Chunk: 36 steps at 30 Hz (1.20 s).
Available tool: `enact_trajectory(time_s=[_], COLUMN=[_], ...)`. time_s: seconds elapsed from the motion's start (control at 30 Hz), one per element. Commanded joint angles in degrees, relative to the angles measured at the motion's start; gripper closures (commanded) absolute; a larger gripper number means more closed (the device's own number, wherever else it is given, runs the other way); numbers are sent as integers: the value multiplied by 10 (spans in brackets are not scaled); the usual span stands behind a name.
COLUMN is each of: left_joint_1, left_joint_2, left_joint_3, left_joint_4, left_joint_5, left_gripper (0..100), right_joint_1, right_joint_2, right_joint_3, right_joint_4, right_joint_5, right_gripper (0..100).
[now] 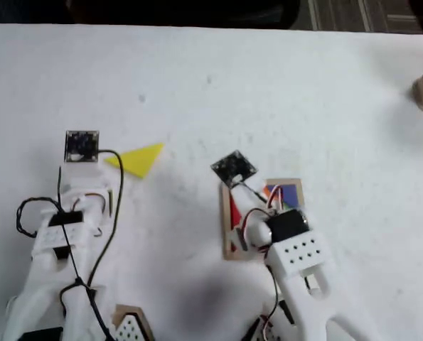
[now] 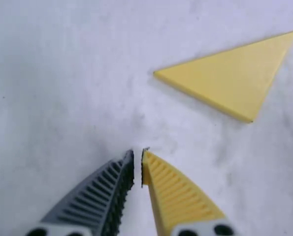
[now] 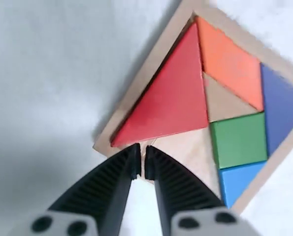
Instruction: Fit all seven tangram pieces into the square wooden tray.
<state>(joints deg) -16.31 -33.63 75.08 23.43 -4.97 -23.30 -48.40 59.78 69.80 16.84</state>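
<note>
- High view: white table (image 1: 268, 85). Yellow triangle (image 1: 136, 160) lies loose on it, left of centre, about midway btw far and near edges, just beside the L arm's wrist cam.
- Same view: square wooden tray (image 1: 229, 249) sits right of centre, closer to near edge. R arm covers most of it.
- R wrist view gives the tray contents: large red triangle (image 3: 171, 103) along one rim, orange piece (image 3: 230, 59), green square (image 3: 239, 139), dark-blue piece (image 3: 283, 108), light-blue piece (image 3: 240, 179). All flat, matte, edges butted.
- Pale triangle (image 3: 225, 101) btw red and orange: piece or bare wood, can't tell.
- Bare tray floor (image 3: 185, 147) by one of red's short edges.
- R claw (image 3: 142, 157): black ribbed fingers, closed to a slit, gripping nothing, over the tray rim.
- L wrist view: L claw (image 2: 137, 157), one grey and one yellow ribbed finger, closed to a slit, gripping nothing. Yellow triangle near, apart.
</note>
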Motion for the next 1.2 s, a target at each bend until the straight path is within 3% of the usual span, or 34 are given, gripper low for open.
enact_trajectory(time_s=[0.0, 0.2, 0.5, 0.73, 1.0, 1.17], left_joint_1=[-6, -6, -6, -6, -6, -43], left_joint_2=[-18, -18, -18, -18, -19, -22], left_joint_3=[-4, -4, -4, -4, -4, -13], left_joint_4=[-17, -17, -17, -17, -17, -22], left_joint_5=[6, 6, 6, 6, 6, 7], left_gripper=[936, 936, 936, 936, 936, 936], right_joint_1=[-15, -58, -22, -18, 39, -23], right_joint_2=[-23, 49, 169, 166, 14, 13], right_joint_3=[-25, 30, 37, 33, -19, -40], right_joint_4=[-10, -125, -188, -184, -108, -109], right_joint_5=[-31, -40, -34, -34, -33, -39], right_gripper=[981, 981, 981, 981, 981, 981])
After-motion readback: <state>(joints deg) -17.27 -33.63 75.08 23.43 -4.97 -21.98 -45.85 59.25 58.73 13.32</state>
